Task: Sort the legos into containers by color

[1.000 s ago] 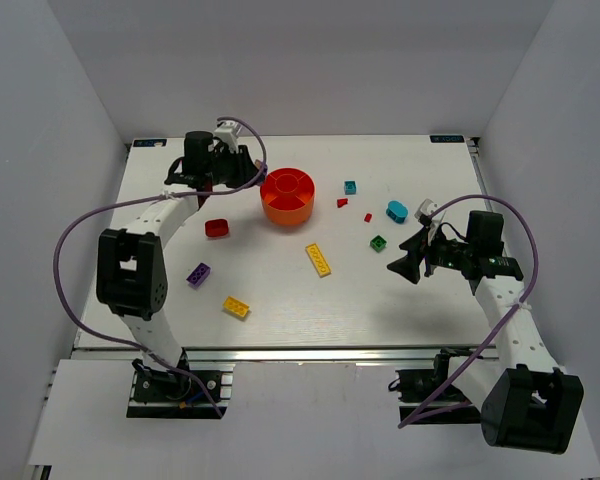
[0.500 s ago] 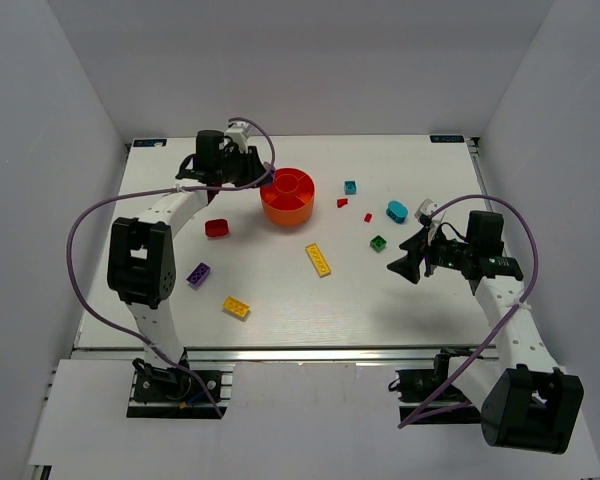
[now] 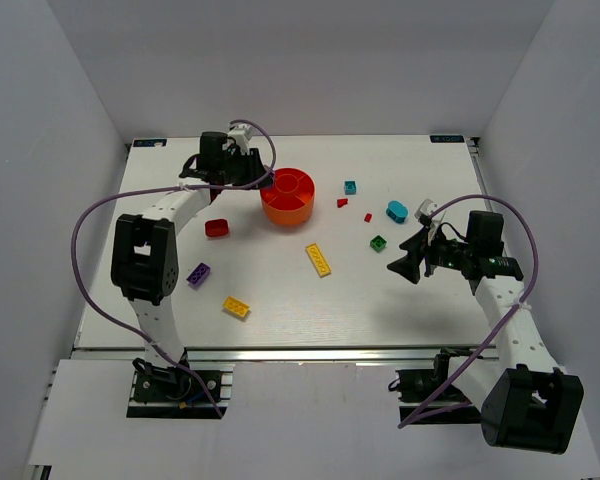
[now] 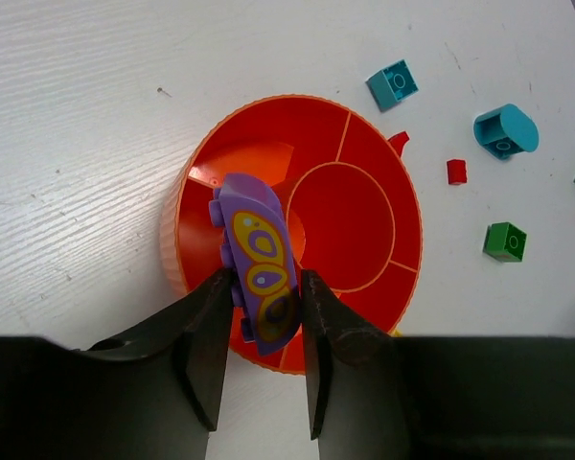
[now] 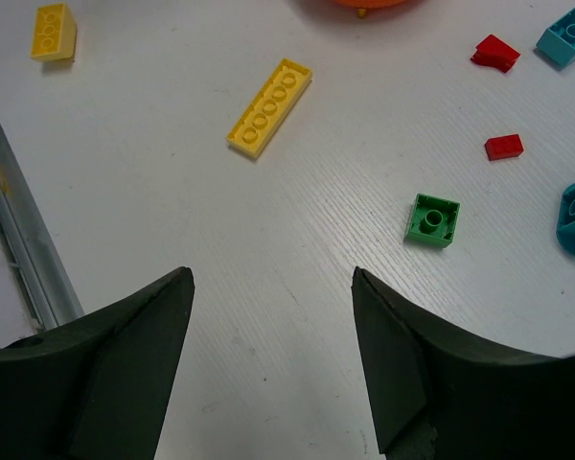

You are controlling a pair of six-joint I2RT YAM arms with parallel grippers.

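Your left gripper (image 4: 264,307) pinches a purple yellow-printed plastic lego (image 4: 257,251) between its fingers, above the round orange-red plastic bowl (image 4: 364,144); your right gripper (image 5: 271,278) gapes wide.

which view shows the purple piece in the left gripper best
Left wrist: the purple piece with yellow ovals is large and clear, pinched by the left gripper over the bowl. In top external it is too small to make out. Right wrist does not show it.
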